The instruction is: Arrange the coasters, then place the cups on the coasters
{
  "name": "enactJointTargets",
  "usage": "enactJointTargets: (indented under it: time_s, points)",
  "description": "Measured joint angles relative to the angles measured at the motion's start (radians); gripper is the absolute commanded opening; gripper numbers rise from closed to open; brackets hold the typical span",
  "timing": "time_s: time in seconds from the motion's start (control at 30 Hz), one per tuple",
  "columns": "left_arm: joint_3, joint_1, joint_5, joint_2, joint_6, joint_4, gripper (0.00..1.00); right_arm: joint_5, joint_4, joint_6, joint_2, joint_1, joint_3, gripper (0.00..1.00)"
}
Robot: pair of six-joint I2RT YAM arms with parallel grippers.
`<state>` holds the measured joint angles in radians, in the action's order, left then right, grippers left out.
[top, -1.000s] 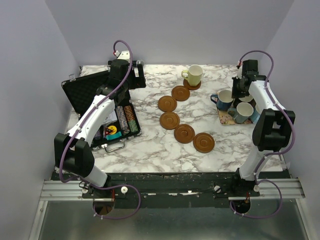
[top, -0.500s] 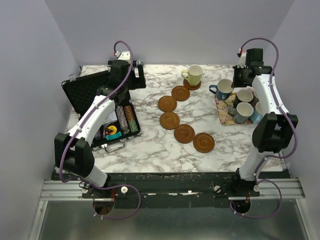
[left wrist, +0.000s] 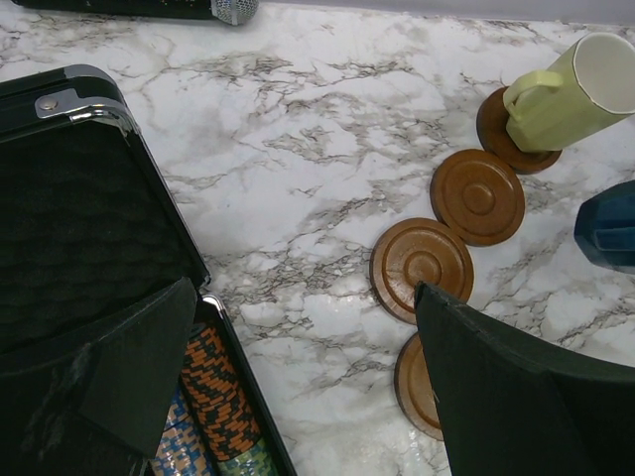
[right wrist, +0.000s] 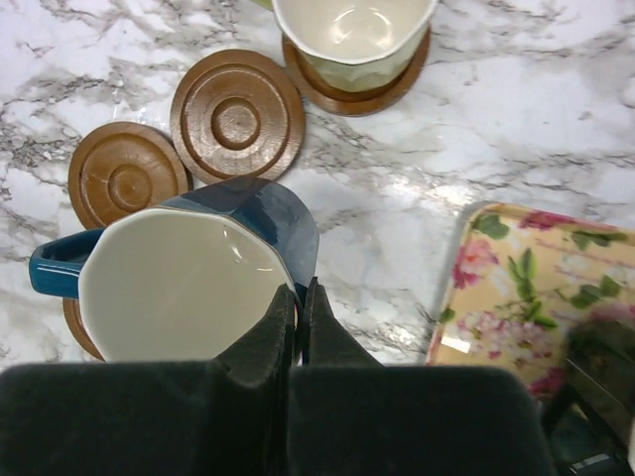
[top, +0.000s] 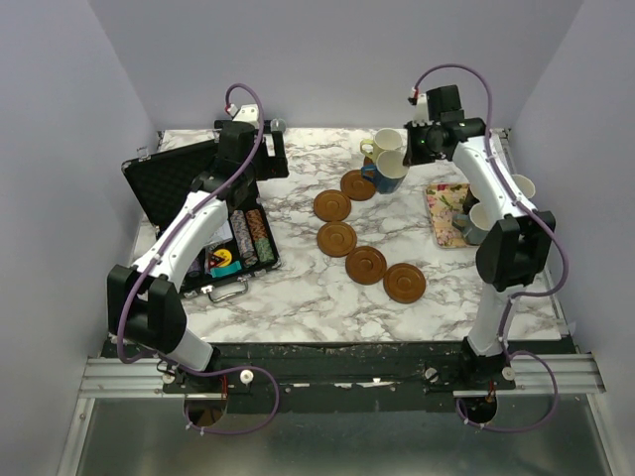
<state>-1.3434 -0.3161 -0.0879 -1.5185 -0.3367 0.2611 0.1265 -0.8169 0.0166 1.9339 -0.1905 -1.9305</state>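
Observation:
Six reddish-brown coasters run in a curved row across the marble, from one [top: 405, 283] near the front to one [top: 357, 184] at the back. The farthest carries a pale yellow-green cup [top: 385, 148] [right wrist: 352, 30]. My right gripper [right wrist: 303, 297] [top: 405, 162] is shut on the rim of a dark blue cup [right wrist: 179, 278] [top: 389, 173], held off the table just right of the back coasters [right wrist: 236, 115]. My left gripper [left wrist: 306, 293] [top: 270, 159] is open and holds nothing, hovering between the case and the coasters [left wrist: 422, 266]. More cups [top: 483, 213] stand on the tray, mostly hidden by my right arm.
A floral tray [top: 442, 210] [right wrist: 536, 288] lies at the right. An open black case [top: 169, 183] with rows of poker chips [top: 253, 238] [left wrist: 213, 397] takes up the left side. The table's back wall is close behind the yellow-green cup.
My right gripper has carried the dark blue cup left from beside the tray to the back coasters, next to the yellow-green cup. The left arm has stayed still.

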Motion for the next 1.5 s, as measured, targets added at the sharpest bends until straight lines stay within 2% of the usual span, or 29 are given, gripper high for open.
enactJointTargets:
  time_s: [0.23,0.47,0.6,1.03,1.5]
  points:
    - [0.018,0.0,-0.013,0.019,0.022,-0.004,0.99,0.002,-0.006,0.028,0.132,-0.056,-0.091,0.01]
    - [0.053,0.0,-0.056,0.064,0.031,-0.01,0.99,-0.006,-0.04,0.036,0.286,-0.079,-0.302,0.01]
    - [0.065,0.0,-0.076,0.073,0.031,-0.013,0.99,-0.01,-0.053,0.035,0.336,-0.083,-0.36,0.01]
    - [0.076,0.0,-0.107,0.075,0.03,-0.013,0.99,-0.011,-0.063,0.038,0.422,-0.087,-0.437,0.01]
    - [0.076,0.0,-0.107,0.074,0.037,-0.012,0.99,-0.01,-0.063,0.04,0.449,-0.098,-0.449,0.01]
